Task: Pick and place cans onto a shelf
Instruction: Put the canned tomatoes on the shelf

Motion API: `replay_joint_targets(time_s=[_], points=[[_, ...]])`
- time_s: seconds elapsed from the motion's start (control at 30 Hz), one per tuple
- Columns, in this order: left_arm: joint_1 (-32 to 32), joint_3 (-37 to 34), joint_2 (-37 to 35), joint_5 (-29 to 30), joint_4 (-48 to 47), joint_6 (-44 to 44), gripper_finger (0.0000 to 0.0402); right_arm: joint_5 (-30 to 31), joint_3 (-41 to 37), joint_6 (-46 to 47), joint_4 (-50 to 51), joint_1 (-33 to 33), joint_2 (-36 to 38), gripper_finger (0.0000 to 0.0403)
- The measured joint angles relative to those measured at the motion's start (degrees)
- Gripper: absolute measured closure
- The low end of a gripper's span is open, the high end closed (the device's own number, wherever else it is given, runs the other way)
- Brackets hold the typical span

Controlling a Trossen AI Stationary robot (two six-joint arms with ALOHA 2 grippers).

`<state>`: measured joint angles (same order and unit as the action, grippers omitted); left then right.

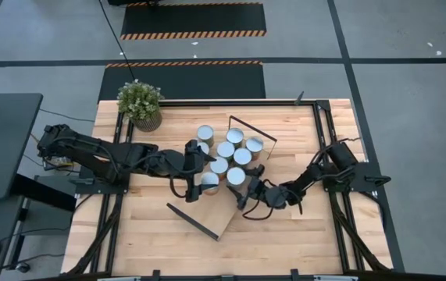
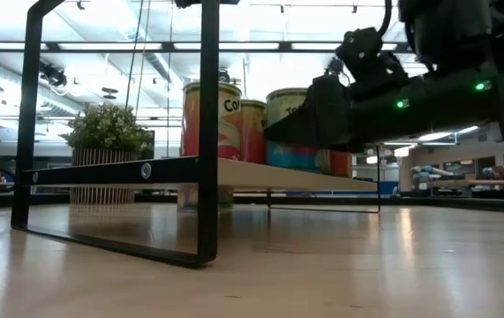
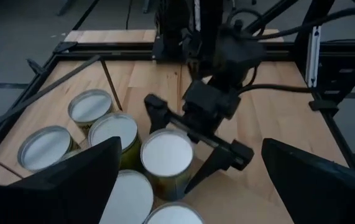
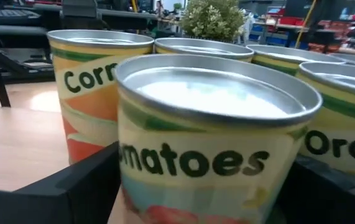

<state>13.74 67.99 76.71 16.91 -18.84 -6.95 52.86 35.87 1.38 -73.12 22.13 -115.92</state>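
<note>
Several cans (image 1: 226,152) with silver tops stand upright, close together, on the light-wood shelf (image 1: 215,215), which lies slantwise on the table. My right gripper (image 1: 242,186) is open and comes level from the table's right. Its fingers stand on either side of the nearest can, labelled "Tomatoes" (image 4: 214,124), which also shows in the left wrist view (image 3: 166,158). I cannot tell whether they touch it. My left gripper (image 1: 195,170) is open and empty, just left of the cluster and above its nearest cans (image 3: 127,196).
A potted green plant (image 1: 140,101) stands at the table's far left corner. The shelf's black wire frames (image 2: 207,132) rise at both of its short ends. Bare tabletop lies along the near edge (image 1: 230,250).
</note>
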Motion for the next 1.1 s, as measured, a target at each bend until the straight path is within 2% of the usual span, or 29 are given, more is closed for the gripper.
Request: replay_joint_targets(time_s=[0.17,0.47,0.63,0.83,0.97,1.1], points=[[0.01,0.0,0.0,0.0,-0.65,-0.17,0.0009,6.97,1.45,-7.06,0.3,3.15,0.0,0.0016],[0.3,0.0,0.0,-0.02,-0.86,-0.38,0.0009,20.97,5.99,-29.98,0.32,9.32,5.22,0.0016],[0.66,0.0,0.02,-0.02,-1.52,-0.33,0.0009,22.64,6.07,-35.72,3.09,13.66,10.16,0.0016],[0.66,0.0,0.02,-0.06,-2.85,-1.38,0.0009,28.8,6.02,-32.8,17.62,18.6,14.31,0.0016],[0.66,0.0,0.02,-0.04,-3.45,-1.56,0.0009,26.45,5.27,-21.5,26.55,20.07,14.88,0.0016],[0.66,0.0,0.02,-0.1,-3.7,-2.61,0.0009,22.02,2.29,-7.94,34.36,17.54,14.84,0.0016]])
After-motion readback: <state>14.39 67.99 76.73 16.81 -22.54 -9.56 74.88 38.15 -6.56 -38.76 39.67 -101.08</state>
